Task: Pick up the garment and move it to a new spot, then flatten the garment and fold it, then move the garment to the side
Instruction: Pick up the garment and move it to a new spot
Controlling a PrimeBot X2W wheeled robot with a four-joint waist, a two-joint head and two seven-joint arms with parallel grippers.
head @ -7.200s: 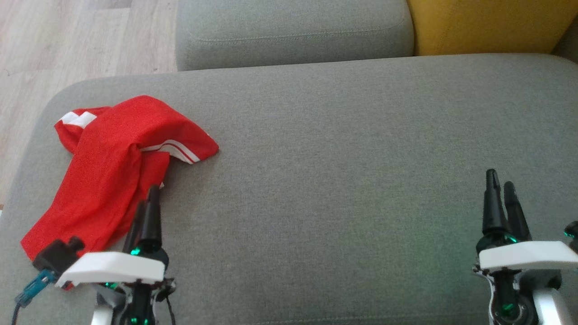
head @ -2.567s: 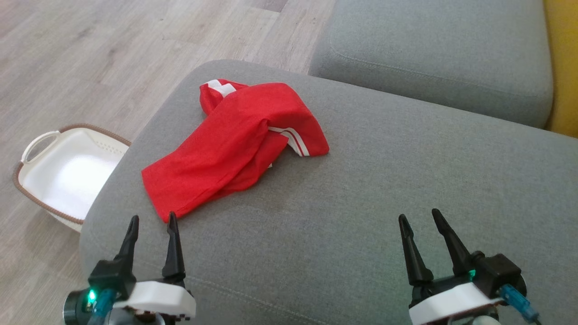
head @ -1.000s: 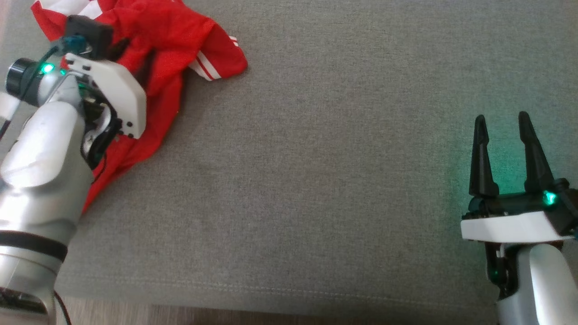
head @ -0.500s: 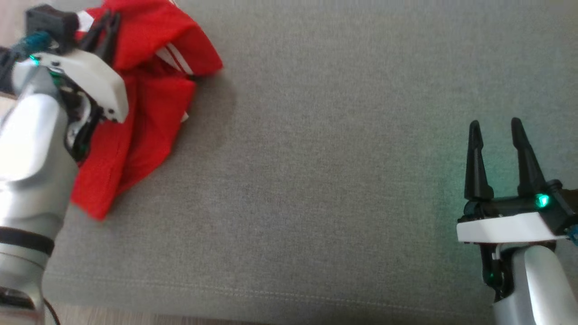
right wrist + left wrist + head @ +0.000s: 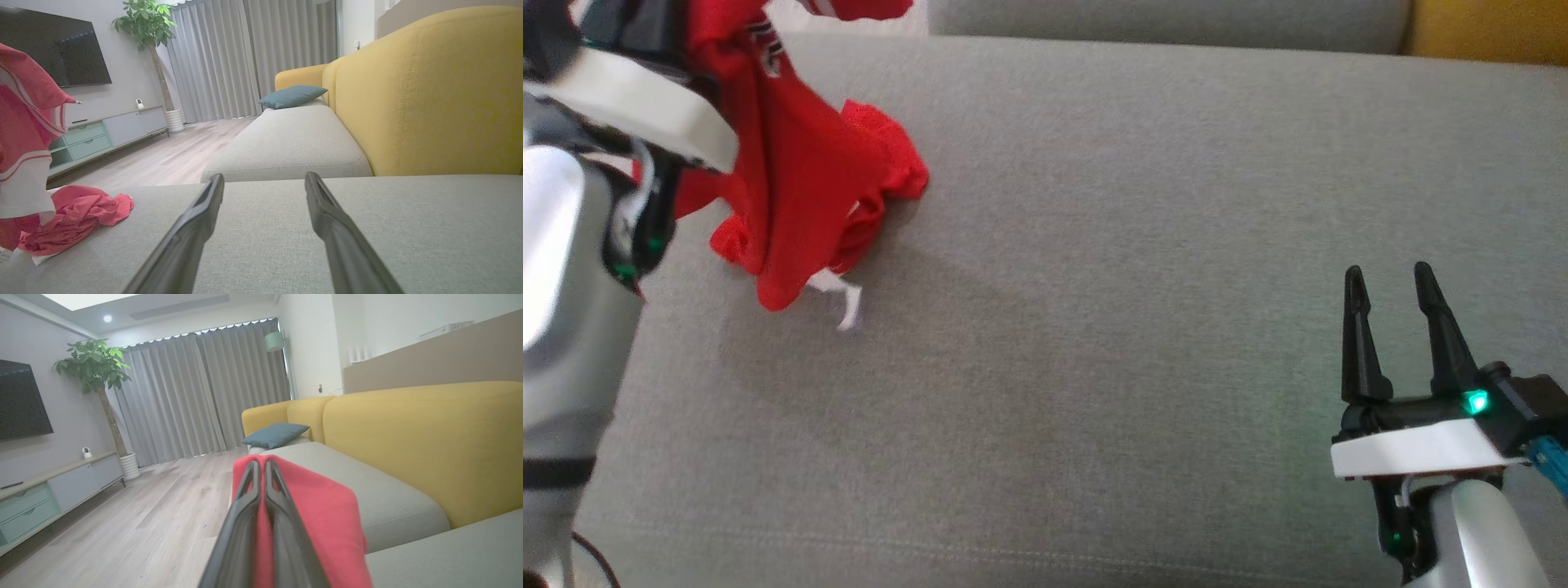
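The red garment (image 5: 800,188) with white stripes hangs at the upper left of the head view, and its bunched lower end rests on the grey sofa cushion (image 5: 1135,245). In the left wrist view my left gripper (image 5: 259,463) is shut on the garment (image 5: 327,514), with red cloth draped over and between its fingers. In the head view its fingers are hidden behind the white wrist housing (image 5: 645,110) and the cloth. My right gripper (image 5: 1388,273) stands open and empty low at the right, far from the garment. The right wrist view shows that gripper (image 5: 264,176) open, with the garment (image 5: 81,208) at far left.
A second grey seat cushion (image 5: 1160,20) lies beyond the one in front. The yellow backrest (image 5: 1486,33) is at the far right. A blue pillow (image 5: 292,96), wooden floor (image 5: 171,155) and a low TV cabinet (image 5: 110,130) lie further off.
My left gripper has shut on the garment and lifted it, so the cloth now hangs with only its lower end on the cushion. The head camera has shifted. My right gripper stays open.
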